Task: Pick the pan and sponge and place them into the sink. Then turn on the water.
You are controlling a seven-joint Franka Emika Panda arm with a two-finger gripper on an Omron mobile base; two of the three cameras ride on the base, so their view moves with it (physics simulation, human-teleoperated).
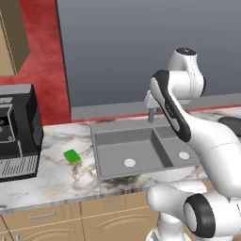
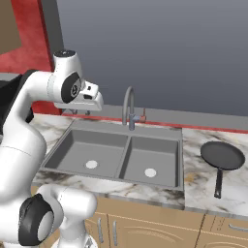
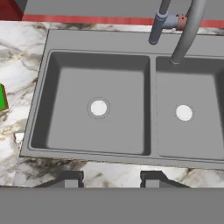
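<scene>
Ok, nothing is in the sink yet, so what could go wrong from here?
The gripper hangs high above the sink, empty. The pan lies right of the sink, the sponge left, so wide swings might clip the faucet. The pan's thin handle may let it tilt when lifted. The small, low sponge may slip between the fingers.

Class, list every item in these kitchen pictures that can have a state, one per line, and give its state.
pan: upright on the counter right of the sink, empty, not held.
sponge: green side up on the counter left of the sink, not held.
sink: both basins empty and dry.
faucet: no water running.
gripper: jaws apart, empty, above the sink's front rim.
cabinet drawers: closed.
</scene>
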